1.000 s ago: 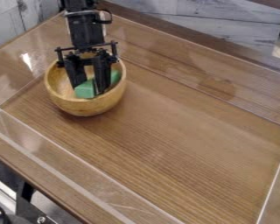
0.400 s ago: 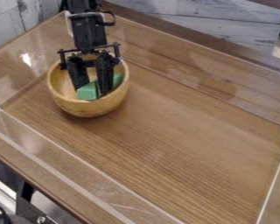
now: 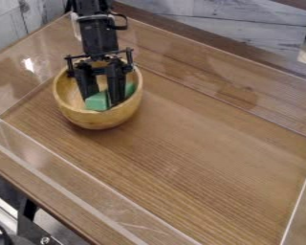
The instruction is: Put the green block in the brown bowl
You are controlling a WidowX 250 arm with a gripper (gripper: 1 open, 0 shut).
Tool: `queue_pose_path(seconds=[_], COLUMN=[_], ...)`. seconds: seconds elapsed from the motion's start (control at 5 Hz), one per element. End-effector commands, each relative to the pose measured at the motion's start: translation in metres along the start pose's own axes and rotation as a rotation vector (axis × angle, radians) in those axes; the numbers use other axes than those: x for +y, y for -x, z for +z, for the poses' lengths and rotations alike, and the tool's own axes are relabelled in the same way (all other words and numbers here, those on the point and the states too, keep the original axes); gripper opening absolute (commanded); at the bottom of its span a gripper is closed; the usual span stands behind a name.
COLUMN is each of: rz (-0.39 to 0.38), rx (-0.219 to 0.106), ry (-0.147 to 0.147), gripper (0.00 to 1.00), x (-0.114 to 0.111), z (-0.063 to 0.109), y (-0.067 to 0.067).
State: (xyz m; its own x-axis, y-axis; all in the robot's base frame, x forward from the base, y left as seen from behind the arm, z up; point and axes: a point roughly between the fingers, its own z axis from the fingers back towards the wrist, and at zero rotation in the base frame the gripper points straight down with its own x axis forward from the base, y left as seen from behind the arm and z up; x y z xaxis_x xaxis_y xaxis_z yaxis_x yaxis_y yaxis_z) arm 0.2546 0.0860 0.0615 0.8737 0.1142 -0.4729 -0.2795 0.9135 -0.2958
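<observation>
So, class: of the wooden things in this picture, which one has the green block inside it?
The brown bowl, the only round wooden thing. The green block stands inside it, between the closed pincer fingers. The wooden table is flat and merely carries the bowl.

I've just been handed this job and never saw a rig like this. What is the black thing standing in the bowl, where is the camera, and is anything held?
There is one view, from a camera looking down at an angle on a wooden table. The black thing is the robot arm's pincer, reaching down into the round light-brown wooden bowl. Its jaws are shut on the flat matte green block, which stands inside the bowl. I see nothing else on the table.
</observation>
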Motion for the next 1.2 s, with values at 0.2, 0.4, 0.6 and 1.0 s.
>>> queue_pose_path(seconds=[0.2,0.4,0.6,1.0], rz=[-0.022,-0.022,-0.021,-0.021], rx=[-0.038,-0.030,-0.024,-0.010], ry=[-0.012,-0.009,-0.006,0.001], gripper=[0.00,0.00,0.00,0.00], x=[-0.0078,-0.0085,-0.0090,-0.0103], z=[0.0143,0.0137,0.0131,0.0120], y=[-0.0018,-0.0016,-0.0015,-0.0016])
